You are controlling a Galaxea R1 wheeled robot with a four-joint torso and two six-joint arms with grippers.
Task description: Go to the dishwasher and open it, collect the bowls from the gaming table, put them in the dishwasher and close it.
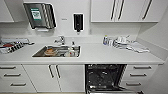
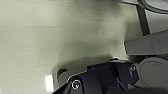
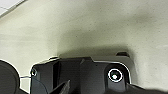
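While the head camera looks squarely at the kitchen counter (image 1: 100, 56), the dishwasher (image 1: 103, 78) sits under it, right of the middle, and it is open. Its dark cavity faces straight out toward the robot, wire racks faintly visible inside, and the door (image 1: 110, 90) is folded down at the lower edge of the view, its long side running parallel to the counter front. White drawers (image 1: 137, 75) flank it on the right; white cupboard doors (image 1: 55, 77) stand just left of it.

Up on the counter, the steel sink (image 1: 57, 51) holds some dishes, with the tap (image 1: 61, 40) behind it. A rack of items (image 1: 11, 46) sits at the far left, and a cluster of bottles and cloths (image 1: 125, 43) lies toward the right corner. On the wall hang a paper-towel dispenser (image 1: 40, 15) and a dark soap dispenser (image 1: 78, 22).

Now the arms. Both wrist cameras look down onto pale speckled floor (image 2: 50, 37), so both arms appear lowered and pointing downward. The left wrist view gives the dark wrist plate and grey parts of the robot's body off to one side; the right wrist view gives the same kind of dark plate over the floor. Whether the left pincer or the right pincer is released or clenched, I cannot tell; the fingers are too hard to make out.
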